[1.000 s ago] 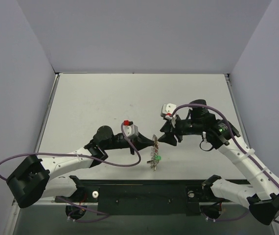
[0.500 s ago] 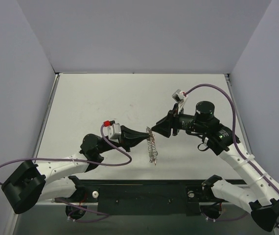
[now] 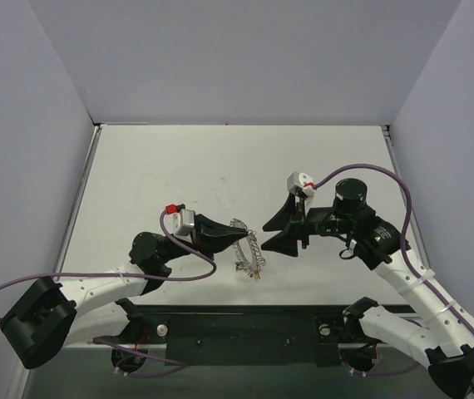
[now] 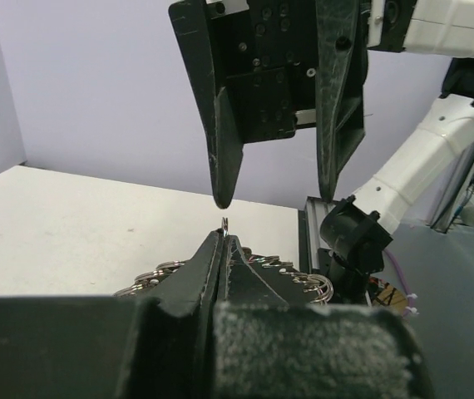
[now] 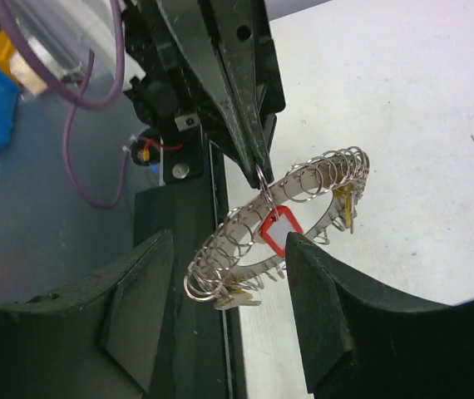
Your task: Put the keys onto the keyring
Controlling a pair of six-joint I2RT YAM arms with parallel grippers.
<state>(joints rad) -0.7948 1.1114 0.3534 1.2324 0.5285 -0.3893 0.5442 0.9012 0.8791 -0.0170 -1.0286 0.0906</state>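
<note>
Keyring (image 3: 249, 249): hangs near the front edge of the table (image 3: 179, 166), between your two arms, held at the tips of the left gripper (image 3: 235, 236). The left jaws are pressed together on one wire loop of the coil, and the left wrist view shows that loop poking up from the closed tips. From the pinch the coil sweeps away in an arc. Its low end hangs clear of the table. A red-headed key (image 5: 278, 233) dangles inside the curve and a yellow-headed key (image 5: 349, 204) hangs at the far end. The right gripper (image 3: 263, 235) faces the left one tip to tip, jaws wide, holding nothing, clear of the coil. Judgement: the right is your free hand. The ring lies straight ahead of it, its arc running across the gap between the pads.
</note>
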